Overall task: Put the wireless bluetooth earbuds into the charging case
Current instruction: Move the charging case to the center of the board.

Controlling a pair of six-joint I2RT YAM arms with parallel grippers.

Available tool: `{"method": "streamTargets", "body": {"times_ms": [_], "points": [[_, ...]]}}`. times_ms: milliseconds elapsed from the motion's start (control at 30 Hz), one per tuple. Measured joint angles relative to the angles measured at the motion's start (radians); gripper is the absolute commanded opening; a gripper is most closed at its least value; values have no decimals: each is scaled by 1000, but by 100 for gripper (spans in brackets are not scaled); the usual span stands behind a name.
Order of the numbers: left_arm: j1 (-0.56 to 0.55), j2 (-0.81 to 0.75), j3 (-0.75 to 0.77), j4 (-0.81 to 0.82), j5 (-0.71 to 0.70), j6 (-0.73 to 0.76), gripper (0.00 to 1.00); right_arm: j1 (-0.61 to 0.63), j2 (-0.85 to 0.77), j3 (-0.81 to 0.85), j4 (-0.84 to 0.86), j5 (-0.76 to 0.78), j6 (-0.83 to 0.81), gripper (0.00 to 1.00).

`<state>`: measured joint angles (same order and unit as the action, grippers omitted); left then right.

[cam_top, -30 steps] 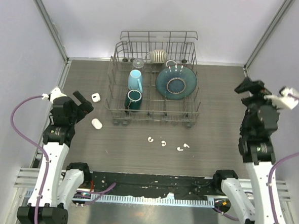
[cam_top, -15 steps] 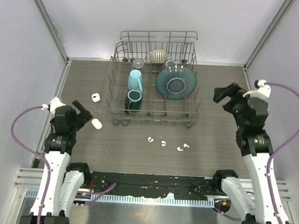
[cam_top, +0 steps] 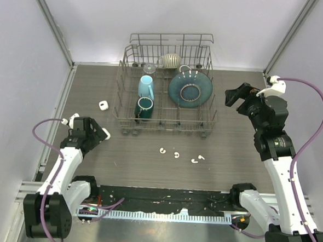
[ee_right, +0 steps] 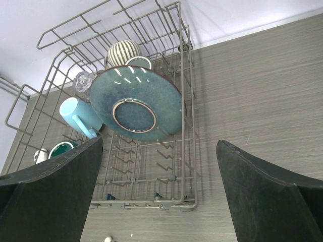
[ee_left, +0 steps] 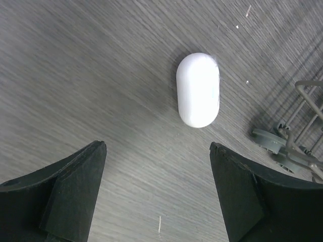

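The left gripper point(ee_left: 156, 148), jaws wide, has descended toward the closed white oval plastic charging case point(ee_left: 198, 89), evidently for grasping; the right gripper point(ee_right: 160, 143) hangs equally wide.

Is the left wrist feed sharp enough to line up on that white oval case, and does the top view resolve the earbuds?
Left wrist: white oval case blown out, edges soft but outline usable. Top external: evenly lit, earbuds only tiny white specks, shape unreadable.
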<state>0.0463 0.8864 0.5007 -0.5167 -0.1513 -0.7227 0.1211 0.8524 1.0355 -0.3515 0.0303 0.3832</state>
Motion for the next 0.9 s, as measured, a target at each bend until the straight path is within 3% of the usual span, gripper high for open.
{"method": "streamTargets", "body": {"times_ms": [200, 533, 900], "points": [[-43, 156, 17, 69, -5, -25, 88, 15, 1, -11, 19, 31, -24, 100], [-154, 472, 230, 85, -116, -26, 85, 28, -20, -25, 22, 123, -82, 100], [-165, 535, 248, 70, -185, -20, 76, 66, -28, -34, 29, 178, -116, 100]]}}
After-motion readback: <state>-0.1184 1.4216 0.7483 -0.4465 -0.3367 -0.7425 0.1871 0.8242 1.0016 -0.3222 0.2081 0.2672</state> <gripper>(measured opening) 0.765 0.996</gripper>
